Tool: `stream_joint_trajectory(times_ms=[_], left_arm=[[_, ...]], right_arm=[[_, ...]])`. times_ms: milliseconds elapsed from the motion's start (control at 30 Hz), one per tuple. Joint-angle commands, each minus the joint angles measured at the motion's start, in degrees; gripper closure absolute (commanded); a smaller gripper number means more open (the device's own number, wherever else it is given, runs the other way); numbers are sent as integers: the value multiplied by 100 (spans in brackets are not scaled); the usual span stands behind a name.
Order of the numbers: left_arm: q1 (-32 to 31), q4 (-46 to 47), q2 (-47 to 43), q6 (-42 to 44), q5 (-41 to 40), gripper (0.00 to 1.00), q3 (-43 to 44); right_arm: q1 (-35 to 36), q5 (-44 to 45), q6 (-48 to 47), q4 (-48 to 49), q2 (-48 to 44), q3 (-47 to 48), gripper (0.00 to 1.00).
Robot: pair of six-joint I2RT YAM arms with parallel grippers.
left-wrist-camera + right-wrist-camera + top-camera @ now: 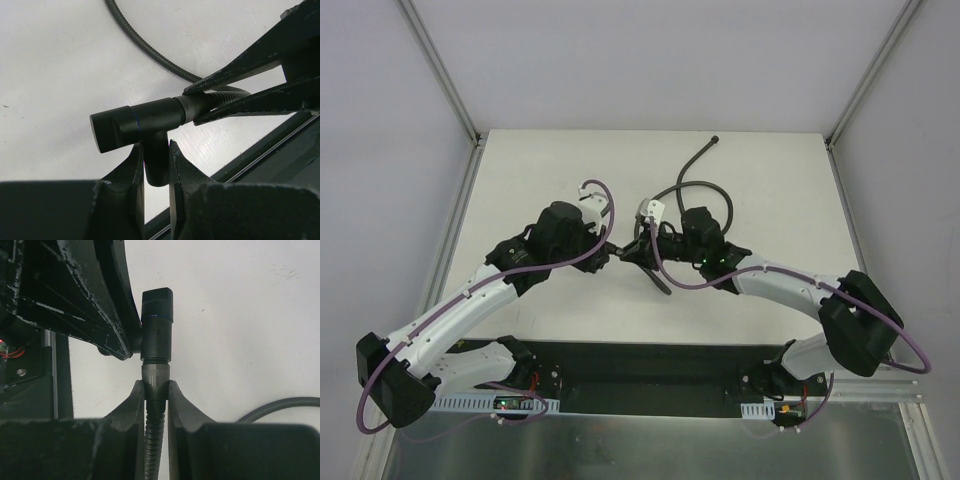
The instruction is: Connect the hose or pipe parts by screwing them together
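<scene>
The small black T-shaped fitting hangs above the white table. My left gripper is shut on its threaded stem, which points down between the fingers. In the right wrist view the fitting stands straight above my right gripper, which is shut on the grey knobbed end of the hose. That end sits in line against the fitting's mouth. The dark-grey flexible hose loops away over the table to its free end. From above, both grippers meet at the table's middle.
A black base plate runs along the near edge under both arm bases. Purple cables arch over the arms. A small white part sits on the right arm's wrist. Metal frame posts bound the table at left and right.
</scene>
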Motion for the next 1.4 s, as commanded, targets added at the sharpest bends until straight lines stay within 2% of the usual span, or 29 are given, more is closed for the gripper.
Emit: stream_joint_trajectory(times_ms=[0, 233, 367, 667, 833, 1100, 1267, 1367], left_arm=[[-407, 466, -78, 111, 1443, 100, -87], [-407, 738, -139, 120, 1232, 100, -184], [-407, 905, -209, 94, 1197, 100, -263], [-407, 1248, -306, 76, 1048, 100, -465], [-407, 1371, -367, 85, 863, 100, -552], [-407, 1696, -482, 94, 670, 100, -685], [-407, 1820, -614, 24, 345, 100, -799], [-407, 1820, -631, -55, 186, 100, -817]], right_arm=[[-236, -524, 728, 1195, 152, 224, 100], [-474, -1271, 1677, 1730, 460, 119, 100], [-667, -1561, 2852, 2713, 731, -31, 100], [-940, -1975, 4358, 4322, 1259, -233, 100], [-1124, -2037, 5551, 5185, 1558, -251, 100], [-1221, -1967, 6432, 6055, 1848, -295, 100], [-1230, -1984, 6662, 6038, 1796, -260, 99], [-1291, -1949, 6609, 6003, 1735, -338, 90]])
